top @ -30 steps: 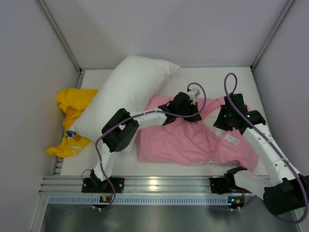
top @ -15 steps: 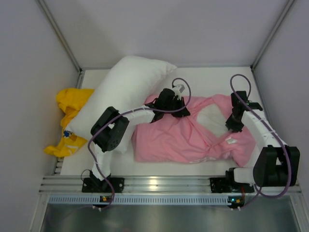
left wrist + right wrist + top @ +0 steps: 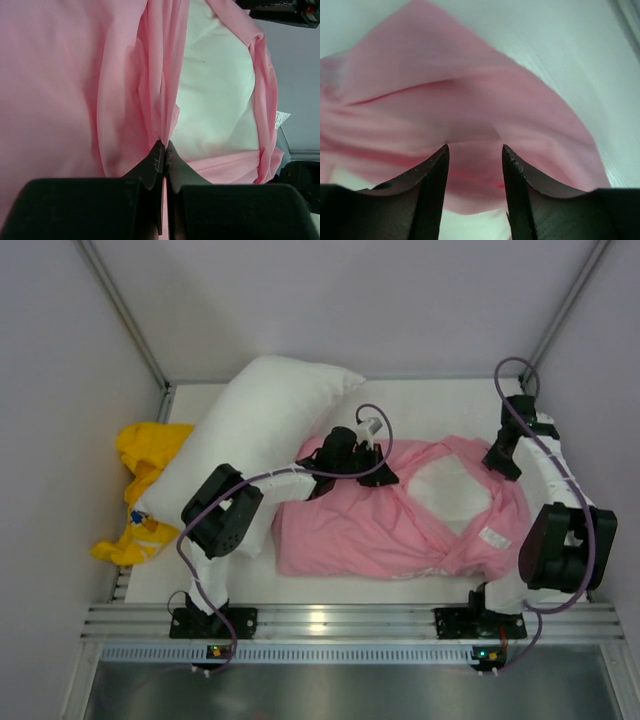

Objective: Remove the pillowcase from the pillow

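Top external shows your left tool (image 3: 380, 475) clamped tight on a pillowcase (image 3: 345, 530) fold on the desk (image 3: 420, 400). The pillow (image 3: 452, 490) now shows wider, and your right tool (image 3: 500, 462), open and empty, has pulled away rightward.

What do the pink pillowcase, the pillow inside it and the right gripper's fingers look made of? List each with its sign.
Pillowcase: thin woven cloth, faintly shiny; it gathers in fine pleats where the left gripper pinches it. Pillow: white matte fabric, probably soft filling; only a patch shows. Right gripper fingers: dark matte, likely hard plastic.
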